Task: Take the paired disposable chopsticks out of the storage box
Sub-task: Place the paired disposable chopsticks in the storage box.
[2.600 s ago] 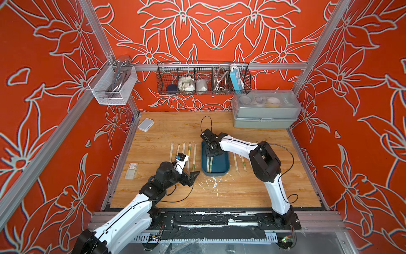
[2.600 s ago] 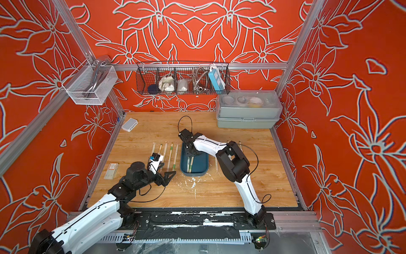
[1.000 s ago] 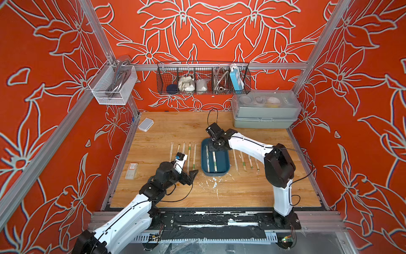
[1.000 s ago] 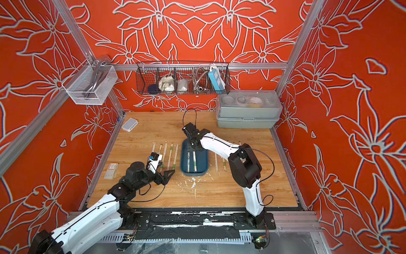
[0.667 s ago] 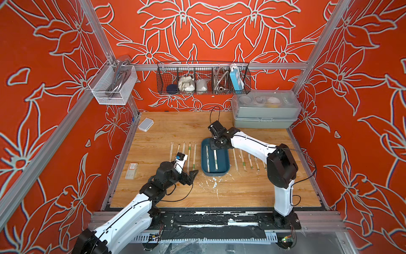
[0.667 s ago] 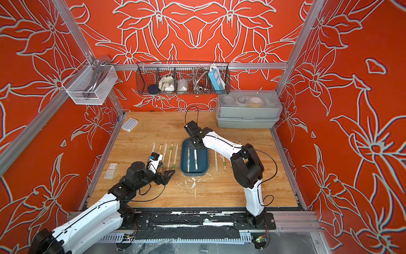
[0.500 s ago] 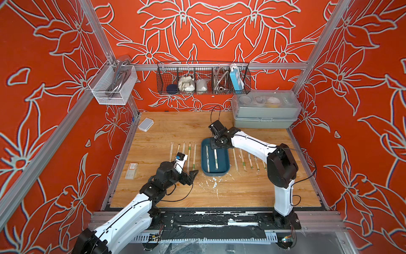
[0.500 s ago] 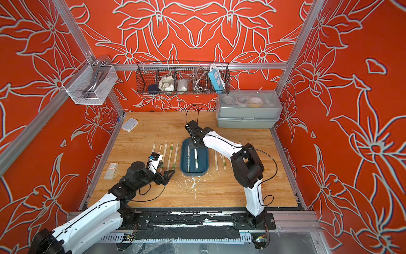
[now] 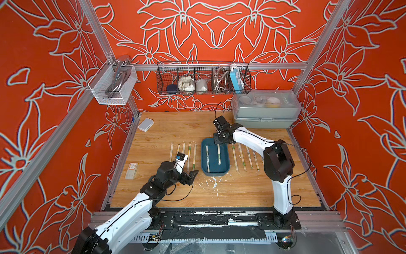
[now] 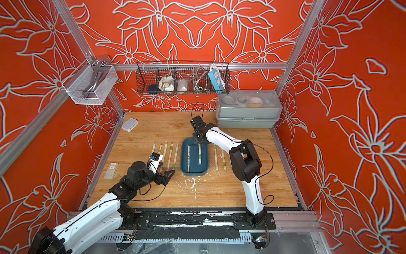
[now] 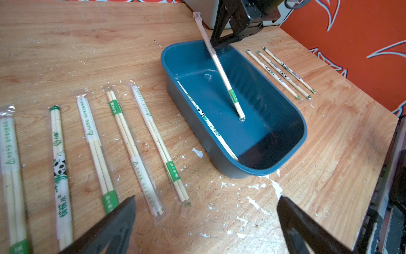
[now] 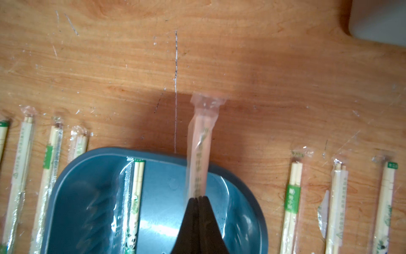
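Where the right hand (image 12: 198, 198) pinches: upper stretch of the held pair (image 11: 219, 68), clamped.
Held pair: thin pale wood, clear crinkly sleeve; tilted, green-printed end on box floor, other end past the far rim.
Storage box (image 11: 285, 160): shallow teal plastic, rounded corners; second pair (image 11: 206, 118) flat along a long wall.
Bench (image 11: 329, 143): wood-grain; sleeved pairs (image 11: 126, 136) lie parallel on both sides.
Left hand (image 11: 206, 199): spread, empty.

storage box (image 11: 263, 92): glossy plastic; chopsticks (image 11: 220, 70): wood, clr sleeves (image 12: 206, 105); table (image 11: 87, 44): scuffed wood
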### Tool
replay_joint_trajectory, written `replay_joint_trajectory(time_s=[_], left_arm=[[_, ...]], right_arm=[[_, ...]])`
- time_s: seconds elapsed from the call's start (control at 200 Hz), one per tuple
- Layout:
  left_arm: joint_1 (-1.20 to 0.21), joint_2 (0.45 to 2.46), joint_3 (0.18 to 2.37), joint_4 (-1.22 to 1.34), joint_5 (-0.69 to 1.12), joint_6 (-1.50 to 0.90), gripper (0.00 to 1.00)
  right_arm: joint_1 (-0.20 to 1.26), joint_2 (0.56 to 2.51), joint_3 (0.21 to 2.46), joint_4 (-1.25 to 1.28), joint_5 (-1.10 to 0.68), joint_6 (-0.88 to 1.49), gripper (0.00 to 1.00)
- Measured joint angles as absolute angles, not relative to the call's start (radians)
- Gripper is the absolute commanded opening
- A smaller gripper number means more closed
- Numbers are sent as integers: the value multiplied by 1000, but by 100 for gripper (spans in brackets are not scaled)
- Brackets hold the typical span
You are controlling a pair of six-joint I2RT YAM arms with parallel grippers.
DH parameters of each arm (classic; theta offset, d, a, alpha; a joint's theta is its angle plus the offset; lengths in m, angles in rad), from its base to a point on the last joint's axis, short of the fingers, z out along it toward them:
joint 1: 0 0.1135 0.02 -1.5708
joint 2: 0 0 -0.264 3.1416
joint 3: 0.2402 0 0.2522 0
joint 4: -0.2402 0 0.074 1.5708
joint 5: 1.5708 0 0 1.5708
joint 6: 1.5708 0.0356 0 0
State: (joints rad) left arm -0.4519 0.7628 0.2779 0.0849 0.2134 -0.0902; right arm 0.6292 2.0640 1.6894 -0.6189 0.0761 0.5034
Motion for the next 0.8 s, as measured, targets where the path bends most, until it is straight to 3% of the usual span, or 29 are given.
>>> replay_joint_trajectory(time_s=[0.515, 0.801], left_arm=[[-452, 776, 278, 85, 207, -90, 100], [-452, 790, 278, 85, 207, -90, 100]], right_arm=[[629, 1972, 1605, -574, 33, 479, 43], [635, 1946, 1535, -543, 27, 479, 44]])
